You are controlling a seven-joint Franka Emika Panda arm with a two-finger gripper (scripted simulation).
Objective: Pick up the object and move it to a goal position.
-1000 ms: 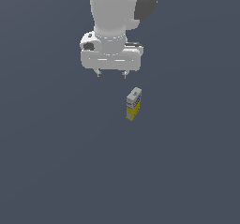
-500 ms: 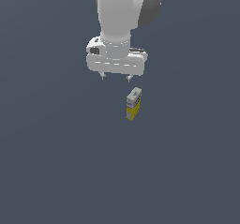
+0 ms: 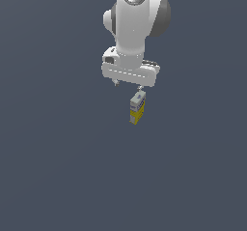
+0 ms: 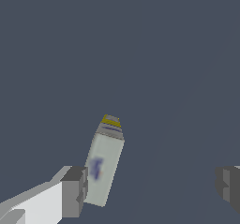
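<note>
Jaws spread wide, empty, above the box (image 3: 137, 108) standing upright on the table (image 3: 58, 167), close by one finger (image 4: 74, 191). Probably light, stiff, smooth-sided; best pinched across the narrow yellow body, low and square.

Simulated test scene, not real room. Evidence: flat dark grey-blue ground (image 3: 58, 177) fills whole exterior view, no walls, no furniture, no horizon. Surface untextured, uniformly lit. My arm (image 3: 135, 27) smooth white render, plain shading. Wrist view: same featureless grey floor; my fingertips (image 4: 74, 192) blocky grey shapes. Small box (image 3: 137, 108) low-detail, blurred blue marks on pale top.
</note>
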